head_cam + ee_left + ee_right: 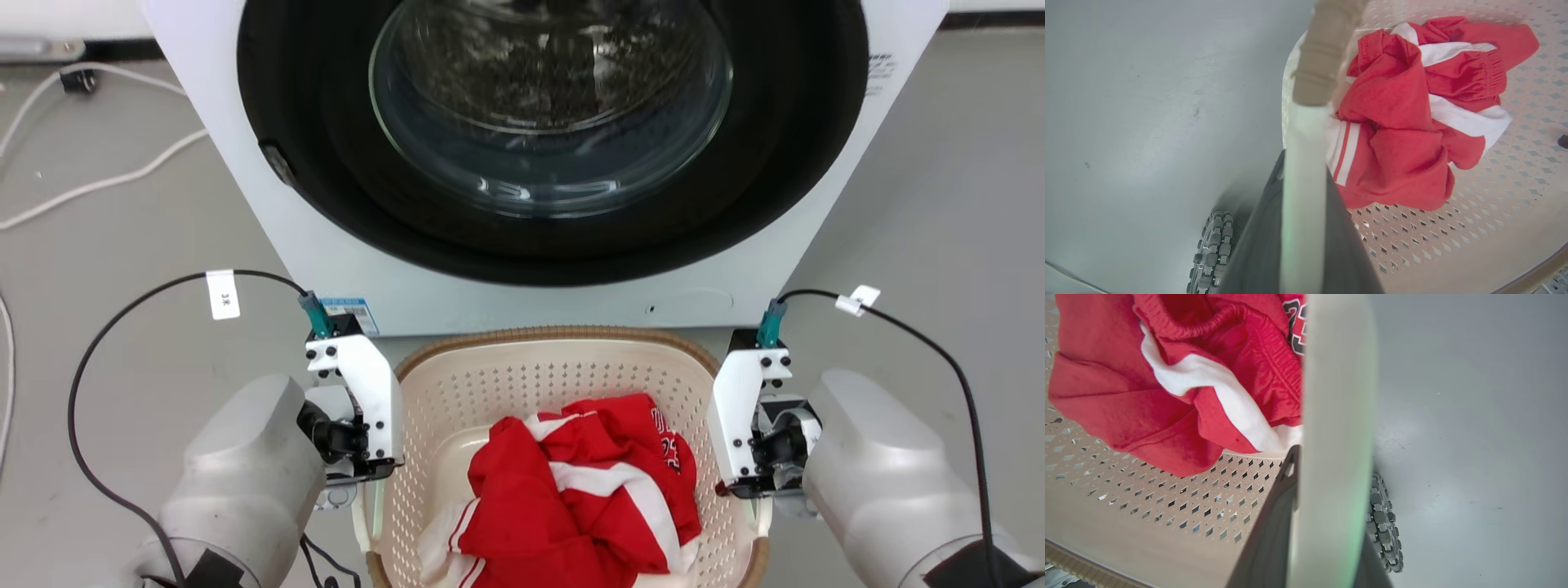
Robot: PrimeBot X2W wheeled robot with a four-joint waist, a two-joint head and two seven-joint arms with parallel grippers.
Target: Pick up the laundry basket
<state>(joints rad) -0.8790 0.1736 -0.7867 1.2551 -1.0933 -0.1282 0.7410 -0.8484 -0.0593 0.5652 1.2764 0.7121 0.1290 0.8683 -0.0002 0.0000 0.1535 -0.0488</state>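
Observation:
The cream perforated laundry basket [555, 336] with its brown rim is held in my grippers just in front of me, holding red and white clothes [588, 498]. My left gripper [366, 483] sits at the basket's left side. In the left wrist view its dark fingers [1257, 245] press on both sides of the white handle [1306, 183]. My right gripper [741, 490] sits at the right side, and in the right wrist view its finger [1274, 522] hugs the white handle [1335, 416]. Both grippers are shut on the handles. The fingertips are hidden under the rim in the head view.
A white front-loading washing machine [326, 245] with a dark round door stands directly behind the basket. White cables [106, 180] lie on the grey floor at the far left. A studded wheel [1212, 249] [1384, 531] shows below each handle.

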